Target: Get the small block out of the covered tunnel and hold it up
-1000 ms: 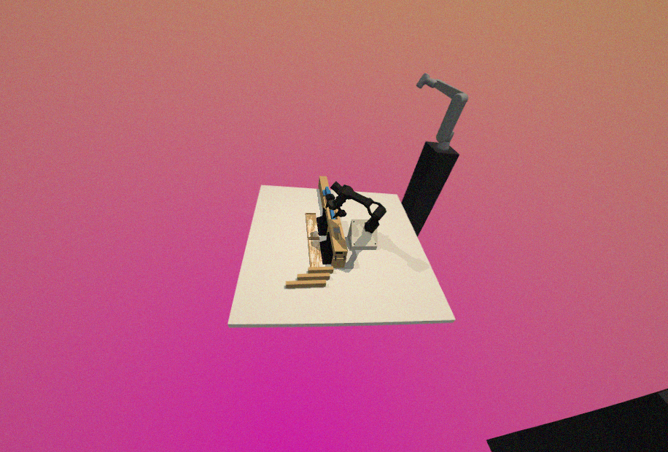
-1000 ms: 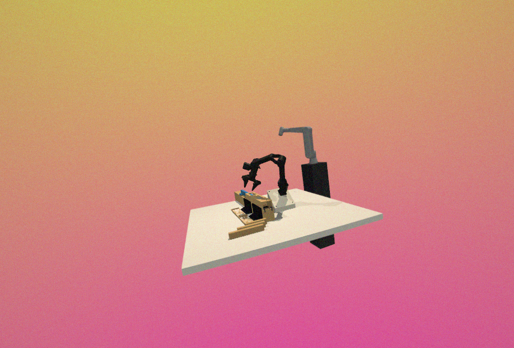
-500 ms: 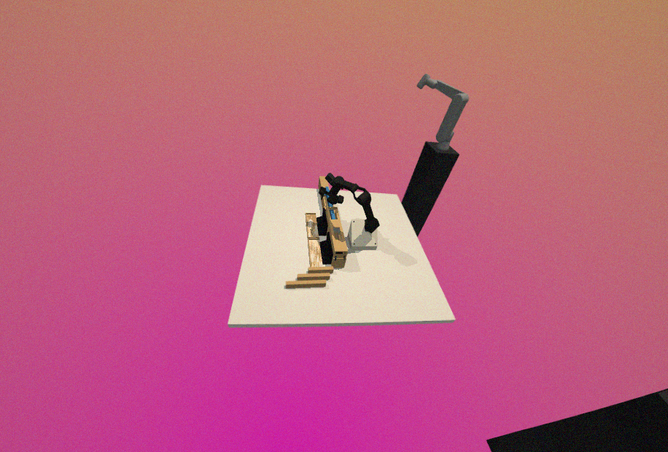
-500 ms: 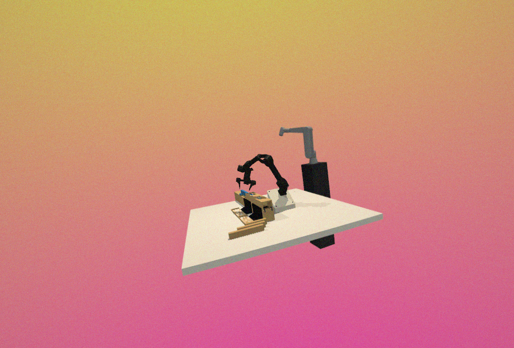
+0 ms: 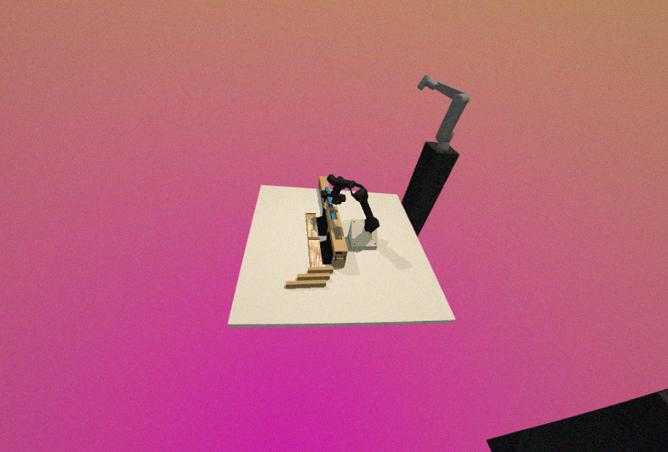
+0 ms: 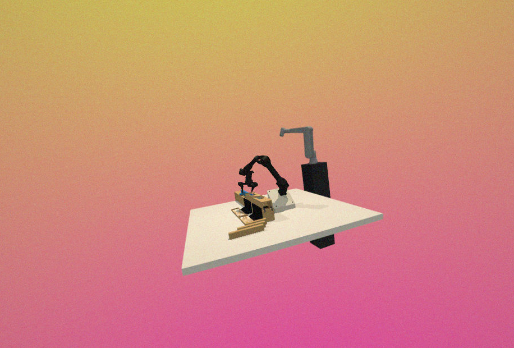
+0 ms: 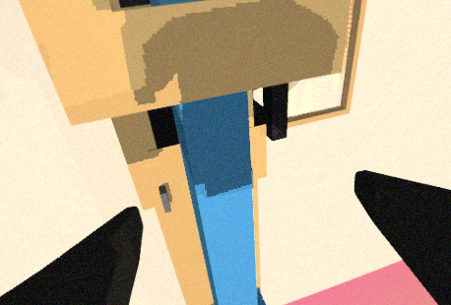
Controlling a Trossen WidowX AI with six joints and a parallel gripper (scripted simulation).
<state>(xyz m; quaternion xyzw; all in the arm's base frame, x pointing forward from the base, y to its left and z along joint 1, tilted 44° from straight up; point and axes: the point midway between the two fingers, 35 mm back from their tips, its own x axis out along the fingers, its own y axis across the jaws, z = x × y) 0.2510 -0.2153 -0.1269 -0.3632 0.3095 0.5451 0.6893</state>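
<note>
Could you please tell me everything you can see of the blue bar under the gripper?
The blue bar is long, straight and smooth-looking, with a flat upper face and a narrow side face. It runs lengthwise along the tan wooden-looking housing, one end passing beneath the cover, partly shaded. The open gripper's fingers stand either side, not gripping it.

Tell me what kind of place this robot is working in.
Probably a robot test bench rather than a home or factory: a black arm is mounted on a pale table, a wooden tunnel stands beside it, and a second, grey arm tops a black pedestal.
</note>
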